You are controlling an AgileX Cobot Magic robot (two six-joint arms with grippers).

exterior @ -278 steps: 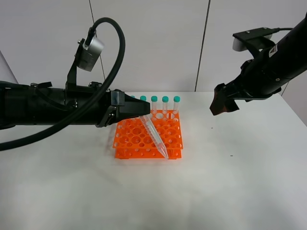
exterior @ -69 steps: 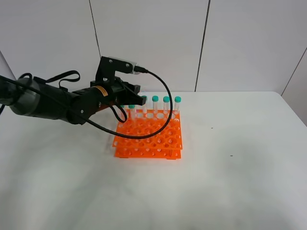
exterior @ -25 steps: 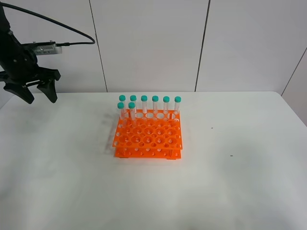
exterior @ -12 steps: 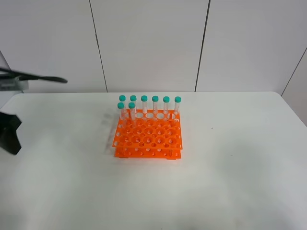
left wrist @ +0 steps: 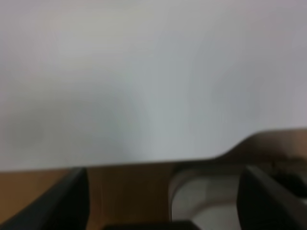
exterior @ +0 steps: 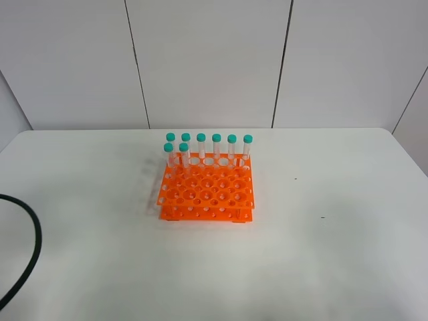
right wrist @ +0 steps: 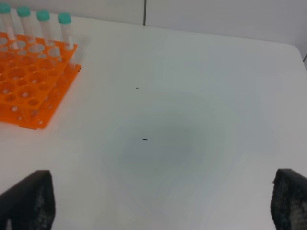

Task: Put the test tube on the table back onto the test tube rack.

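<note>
Orange test tube rack (exterior: 206,194) holding eight teal-capped tubes (exterior: 201,146) on white desk (exterior: 321,254).
Only wrist views show each arm's jaws, spread apart and empty.

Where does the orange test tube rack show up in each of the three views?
Exterior high: the test tube rack sits mid-table, slightly left of centre.
Left wrist: not in view.
Right wrist: only the rack's corner shows, at the picture's edge.
Shared landmark: the row of teal-capped tubes along the rack's back edge.

White table (exterior: 321,254): orange test tube rack (exterior: 206,195) on top
</note>
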